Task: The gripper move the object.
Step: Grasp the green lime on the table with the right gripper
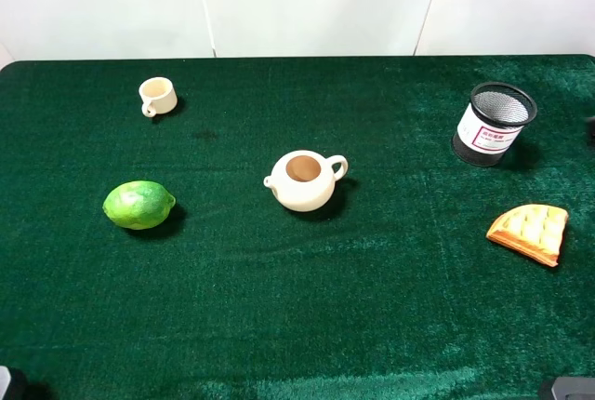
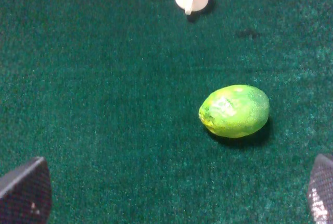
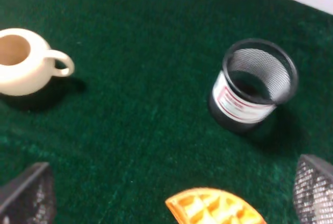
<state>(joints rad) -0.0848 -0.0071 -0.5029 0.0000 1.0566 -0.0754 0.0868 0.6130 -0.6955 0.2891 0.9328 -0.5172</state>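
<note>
The object, a glossy green lime [image 1: 138,205], lies on the green cloth at the left side of the table. In the left wrist view the lime [image 2: 235,111] lies ahead of my left gripper [image 2: 171,198] and off to one side. The two dark fingertips [image 2: 25,193] stand far apart and hold nothing. My right gripper [image 3: 169,187] is also open and empty, over the right side of the table. In the exterior high view only bits of both arms show at the bottom corners.
A cream teapot [image 1: 303,180] stands mid-table, also in the right wrist view [image 3: 23,62]. A small cream cup [image 1: 157,96] stands at the back left. A black mesh pen holder [image 1: 493,123] and a waffle piece [image 1: 530,231] are on the right.
</note>
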